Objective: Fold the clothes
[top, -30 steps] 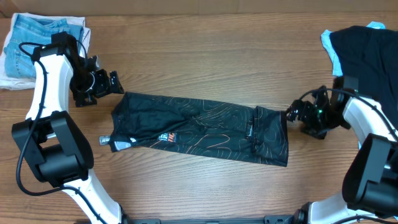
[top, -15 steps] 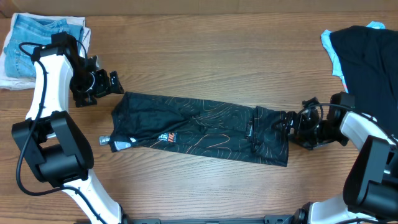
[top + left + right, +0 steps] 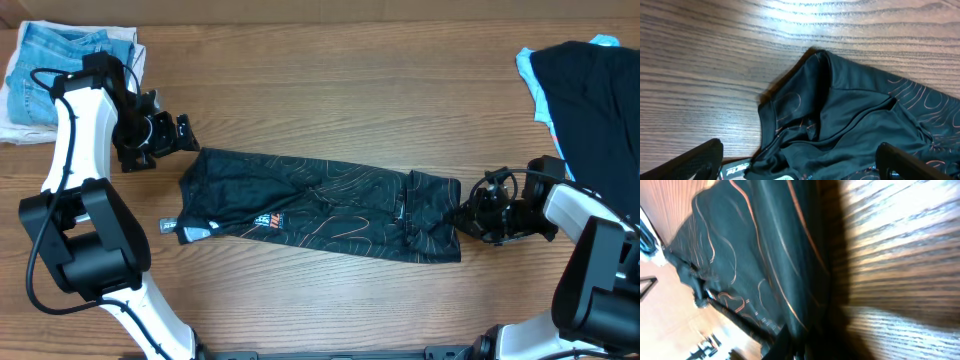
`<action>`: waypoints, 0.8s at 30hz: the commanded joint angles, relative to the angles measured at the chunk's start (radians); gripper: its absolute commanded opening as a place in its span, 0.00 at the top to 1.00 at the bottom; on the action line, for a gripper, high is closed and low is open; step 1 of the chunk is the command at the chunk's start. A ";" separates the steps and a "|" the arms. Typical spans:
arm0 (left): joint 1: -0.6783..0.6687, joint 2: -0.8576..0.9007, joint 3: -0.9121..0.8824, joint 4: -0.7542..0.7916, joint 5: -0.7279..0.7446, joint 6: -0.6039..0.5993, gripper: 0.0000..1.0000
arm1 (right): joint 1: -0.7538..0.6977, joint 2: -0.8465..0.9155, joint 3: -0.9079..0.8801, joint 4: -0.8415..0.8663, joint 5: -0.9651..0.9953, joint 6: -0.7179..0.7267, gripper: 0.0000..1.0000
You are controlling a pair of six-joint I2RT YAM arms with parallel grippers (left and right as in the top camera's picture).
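Shirt lies as a long folded strip across the middle of the tabletop, its ends pointing toward the left and right edges. Your right fingers are closed tight at the strip's right end, on the hem. In the wrist view the fabric looks pinched between them. Your left fingers are spread fully wide and hold nothing. They sit just beside the strip's far left corner, not touching it. Jeans sit in the far left corner.
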 commanded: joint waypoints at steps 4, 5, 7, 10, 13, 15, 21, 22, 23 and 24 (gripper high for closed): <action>0.003 0.003 0.013 -0.011 0.019 -0.009 0.00 | -0.006 0.005 0.011 0.019 0.006 0.054 0.96; 0.003 0.003 0.013 -0.012 0.019 -0.009 0.00 | -0.006 0.004 0.018 0.018 0.034 0.075 0.96; 0.003 0.003 0.013 -0.013 0.019 -0.009 0.00 | -0.006 0.001 0.039 0.008 0.117 0.114 0.96; 0.003 0.003 0.013 -0.015 0.019 -0.009 0.00 | -0.006 -0.029 0.094 -0.055 0.237 0.154 0.96; 0.003 0.003 0.013 -0.015 0.019 -0.009 0.00 | 0.003 -0.072 0.132 -0.094 0.267 0.155 0.96; 0.003 0.003 0.013 -0.015 0.019 -0.009 0.00 | 0.017 -0.103 0.148 -0.114 0.296 0.155 0.96; 0.003 0.003 0.013 -0.019 0.019 -0.009 0.00 | 0.081 -0.154 0.159 -0.168 0.478 0.233 0.96; 0.003 0.003 0.013 -0.019 0.019 -0.009 0.00 | 0.094 -0.158 0.159 -0.171 0.492 0.242 0.96; 0.003 0.003 0.013 -0.019 0.019 -0.009 0.00 | 0.108 -0.163 0.159 -0.171 0.502 0.249 0.96; 0.003 0.003 0.013 -0.019 0.019 -0.009 0.00 | 0.129 -0.169 0.159 -0.171 0.517 0.261 0.96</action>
